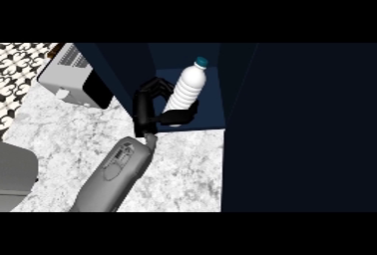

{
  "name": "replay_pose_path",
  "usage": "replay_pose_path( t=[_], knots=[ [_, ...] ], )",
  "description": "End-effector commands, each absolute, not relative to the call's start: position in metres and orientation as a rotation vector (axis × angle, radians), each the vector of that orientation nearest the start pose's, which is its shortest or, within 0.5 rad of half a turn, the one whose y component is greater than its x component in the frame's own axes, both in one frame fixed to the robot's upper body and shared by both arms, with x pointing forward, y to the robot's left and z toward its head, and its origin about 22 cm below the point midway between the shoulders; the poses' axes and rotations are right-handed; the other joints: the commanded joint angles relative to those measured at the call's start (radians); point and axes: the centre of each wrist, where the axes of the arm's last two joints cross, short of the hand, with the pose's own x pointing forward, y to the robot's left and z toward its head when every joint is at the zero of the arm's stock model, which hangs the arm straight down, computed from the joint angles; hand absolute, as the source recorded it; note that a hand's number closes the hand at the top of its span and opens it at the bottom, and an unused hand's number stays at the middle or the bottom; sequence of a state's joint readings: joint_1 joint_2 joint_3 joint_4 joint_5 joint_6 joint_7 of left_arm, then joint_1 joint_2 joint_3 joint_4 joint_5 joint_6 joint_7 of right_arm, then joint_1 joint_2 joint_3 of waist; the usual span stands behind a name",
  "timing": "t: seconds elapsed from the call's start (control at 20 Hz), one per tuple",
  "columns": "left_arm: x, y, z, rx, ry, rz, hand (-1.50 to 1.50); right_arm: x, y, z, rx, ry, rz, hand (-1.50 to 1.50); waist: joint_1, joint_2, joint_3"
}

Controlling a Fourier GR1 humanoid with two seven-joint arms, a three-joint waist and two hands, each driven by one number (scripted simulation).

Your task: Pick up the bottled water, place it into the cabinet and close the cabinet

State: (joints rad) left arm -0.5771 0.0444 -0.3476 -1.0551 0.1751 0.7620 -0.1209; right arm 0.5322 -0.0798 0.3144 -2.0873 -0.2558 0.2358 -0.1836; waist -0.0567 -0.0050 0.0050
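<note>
Bottled water (pixel 185 88) stands inside the open cabinet (pixel 213 74), left hand (pixel 147 102) curled around its lower body.

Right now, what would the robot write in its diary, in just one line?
step: placing | left hand: curled round bottled water | bottle: tilted, inside open cabinet | right hand: not in view | cabinet: not yet closed

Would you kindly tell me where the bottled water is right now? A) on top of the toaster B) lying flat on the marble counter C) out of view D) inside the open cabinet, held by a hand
D: the bottled water stands tilted inside the dark blue cabinet opening, with the left hand curled round its lower part.
</note>
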Motion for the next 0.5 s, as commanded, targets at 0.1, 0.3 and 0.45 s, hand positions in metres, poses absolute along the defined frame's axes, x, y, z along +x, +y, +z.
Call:
replay_pose_path(
  t=[0.1,0.3,0.45],
  knots=[
    [0.41,0.114,0.063,0.353,-1.716,-0.07,1.5,0.121,-0.211,0.034,0.496,-1.744,-0.008,-1.5,-0.021,0.029,-0.005],
    [0.42,0.116,0.044,0.501,-1.707,-0.128,1.5,0.121,-0.215,0.034,0.49,-1.765,0.01,-1.5,-0.025,0.032,-0.006],
    [0.424,0.118,0.037,0.564,-1.7,-0.167,1.5,0.127,-0.218,0.034,0.479,-1.772,0.008,-1.5,-0.028,0.037,-0.006]
  ],
)
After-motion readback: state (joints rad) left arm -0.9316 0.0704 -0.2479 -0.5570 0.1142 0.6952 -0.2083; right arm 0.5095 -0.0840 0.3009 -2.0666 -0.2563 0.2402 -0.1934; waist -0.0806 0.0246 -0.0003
